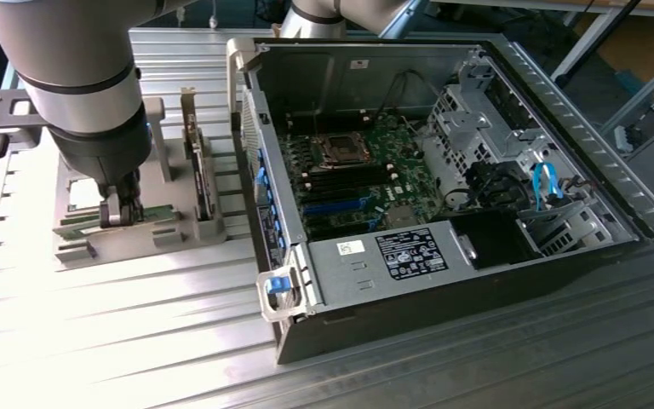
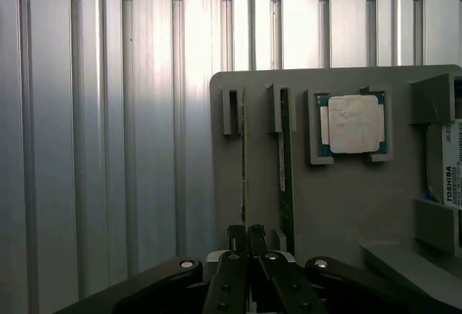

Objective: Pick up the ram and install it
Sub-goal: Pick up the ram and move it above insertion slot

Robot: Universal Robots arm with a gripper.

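Gripping the ram (image 2: pixel 244 155) near its middle, the pincer (image 2: pixel 247 242) is drawn together and clamped on the thin green stick, which stands on edge in the grey holder (image 2: pixel 339 206) on the desk (image 1: pixel 134 341). Step in hand: the pick-up, with the grasp made and the ram apparently seated in its slots, not yet lifted. A second stick (image 2: pixel 286 155) stands just beside it, untouched. The open computer case (image 1: pixel 418 256) sits well apart, toward the exterior view's right. Judgement: the next move calls for a straight pull out of the slots, without twisting, clear of the neighbouring stick.
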